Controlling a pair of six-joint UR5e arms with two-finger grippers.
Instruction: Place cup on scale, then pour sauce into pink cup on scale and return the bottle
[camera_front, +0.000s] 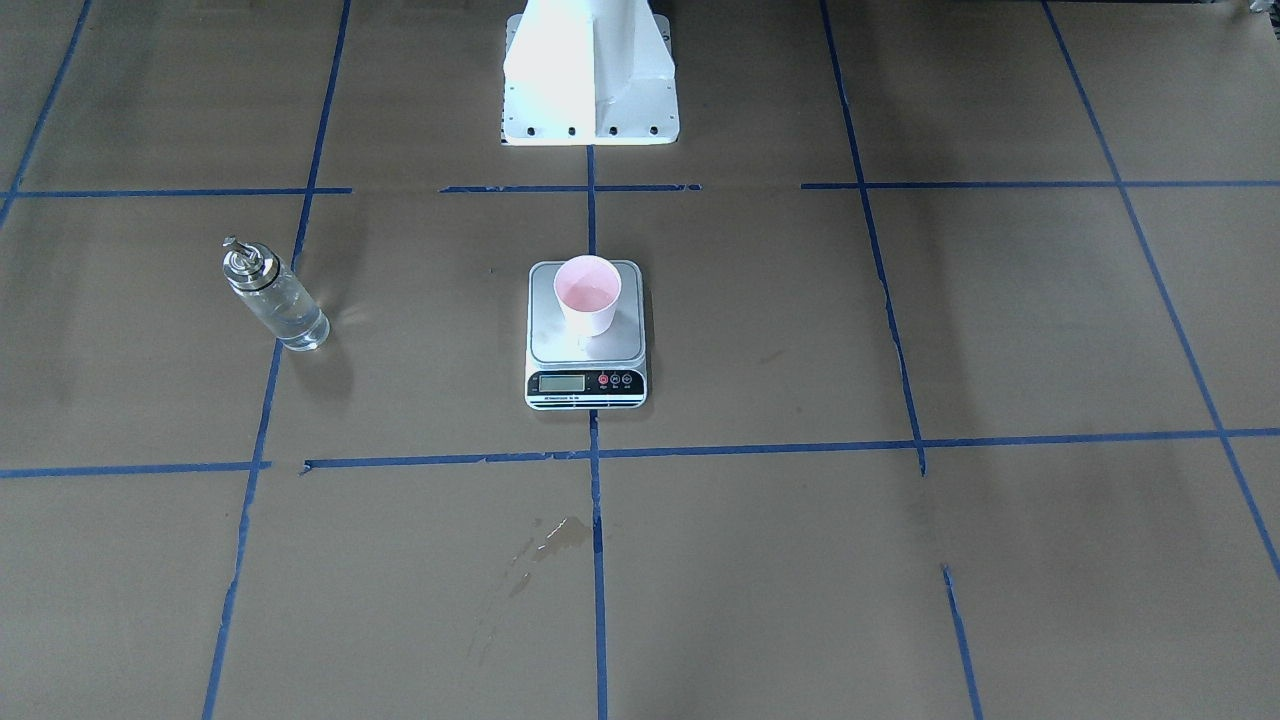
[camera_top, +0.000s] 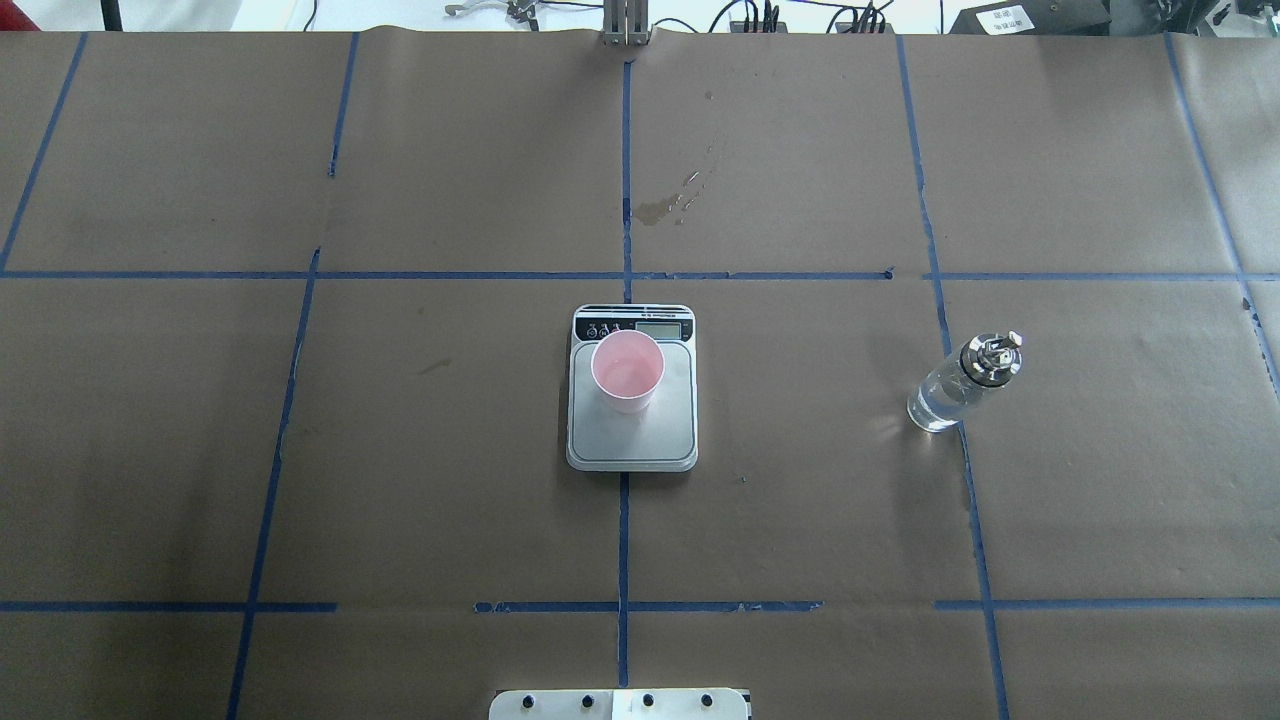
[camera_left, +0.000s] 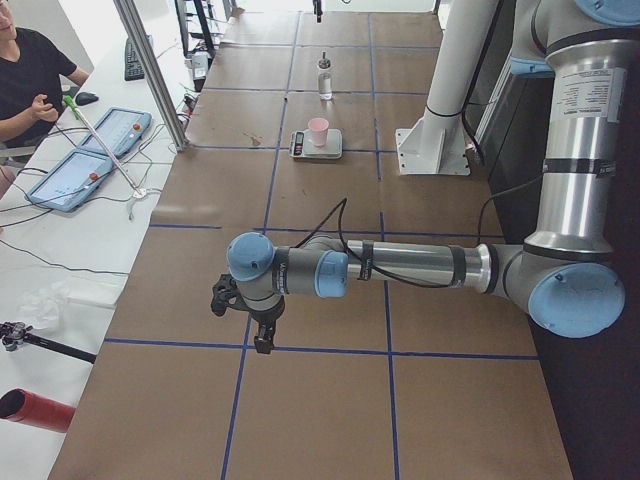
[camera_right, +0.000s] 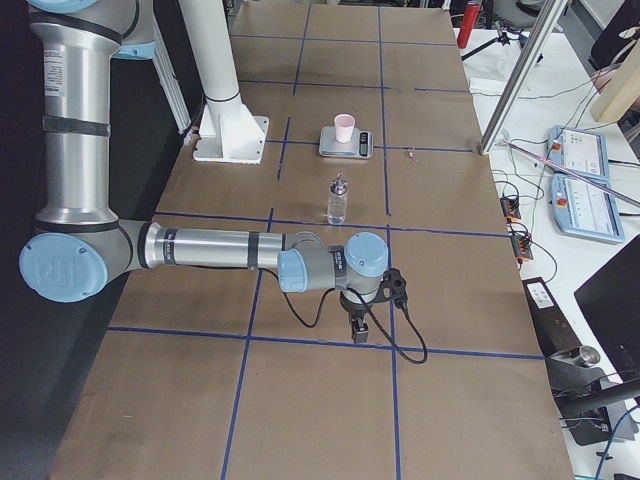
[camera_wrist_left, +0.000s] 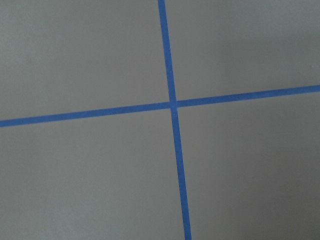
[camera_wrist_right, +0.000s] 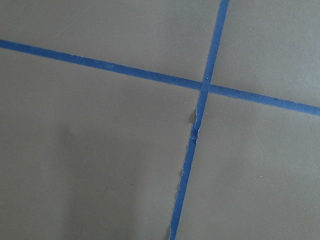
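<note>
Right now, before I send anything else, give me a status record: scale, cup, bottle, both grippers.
scale: centre of the table, display on the operators' side
cup: upright on its platform, near the display end
bottle: upright on the table at the robot's right, apart from the scale, not held
left gripper: above the table's left end; jaws cannot tell
right gripper: above the table's right end; jaws cannot tell

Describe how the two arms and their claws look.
The left arm and right arm are silver tubes with pale blue round joint caps and black bands. A black cable loops by each forearm. The left upper tube bears a white label. The left claw and right claw are small and black.
</note>
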